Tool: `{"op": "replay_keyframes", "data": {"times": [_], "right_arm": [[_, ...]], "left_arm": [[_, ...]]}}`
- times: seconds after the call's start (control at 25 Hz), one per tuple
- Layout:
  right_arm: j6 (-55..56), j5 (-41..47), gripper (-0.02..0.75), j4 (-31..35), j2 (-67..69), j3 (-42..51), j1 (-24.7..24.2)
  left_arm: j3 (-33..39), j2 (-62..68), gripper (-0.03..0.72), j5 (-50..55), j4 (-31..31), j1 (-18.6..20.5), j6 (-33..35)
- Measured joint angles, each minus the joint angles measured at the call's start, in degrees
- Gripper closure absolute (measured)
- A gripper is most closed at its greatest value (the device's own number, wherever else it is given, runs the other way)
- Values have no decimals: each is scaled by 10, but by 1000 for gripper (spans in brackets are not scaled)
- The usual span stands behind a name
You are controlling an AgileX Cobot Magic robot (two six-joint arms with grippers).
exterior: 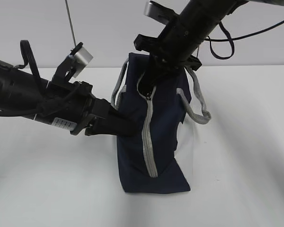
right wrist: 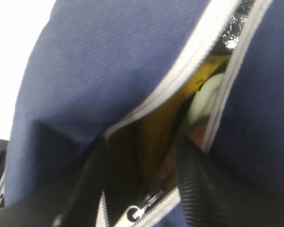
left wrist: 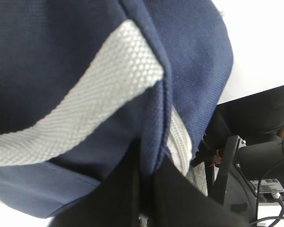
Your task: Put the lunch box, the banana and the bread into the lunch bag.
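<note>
In the exterior view, your lunch bag (exterior: 154,137) stands upright on the white desk (exterior: 246,156), its grey zipper (exterior: 148,137) running down the face toward you and zipped along most of its visible length. One grey webbing handle (exterior: 195,101) loops out on the right side, and another (exterior: 117,90) shows at the upper left. Your left hand (exterior: 125,126) comes in from the left and its fingers are pressed together on the bag's left edge, about halfway up. Your right hand (exterior: 150,78) reaches down from above to the top of the zipper; its fingertips are hidden behind the arm and the bag's top, so you cannot tell its state from here.

In the left wrist view, you see the left hand (left wrist: 146,189) pinching a fold of the navy fabric, with the seam of the lunch bag (left wrist: 189,56) caught between the dark fingers. The grey handle (left wrist: 94,104) crosses the fabric just above the grip.

In the right wrist view, the zipper (right wrist: 180,75) gapes at the top of the lunch bag (right wrist: 99,71). Inside the gap you can see the yellow banana (right wrist: 156,137) and, beside it, the pale green lid of the lunch box (right wrist: 204,99). The bread cannot be made out. The right hand (right wrist: 139,208) sits at the zipper's slider, its fingers drawn nearly together there; the blur hides what exactly they pinch.
</note>
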Motion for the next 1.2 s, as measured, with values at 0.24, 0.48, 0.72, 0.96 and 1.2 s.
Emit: {"op": "replay_keyframes", "data": {"times": [0.24, 0.48, 0.72, 0.96, 1.2], "right_arm": [[36, 0, 415, -10, 0, 0, 0], [77, 0, 323, -12, 0, 0, 0], [123, 0, 319, -35, 0, 0, 0], [161, 0, 320, -37, -1, 0, 0], [188, 0, 320, -35, -2, 4, 0]], "left_arm": [[0, 0, 685, 0, 0, 0, 0], [0, 0, 685, 0, 0, 0, 0], [0, 0, 685, -1, 0, 0, 0], [0, 0, 685, -1, 0, 0, 0], [0, 0, 685, -1, 0, 0, 0]]}}
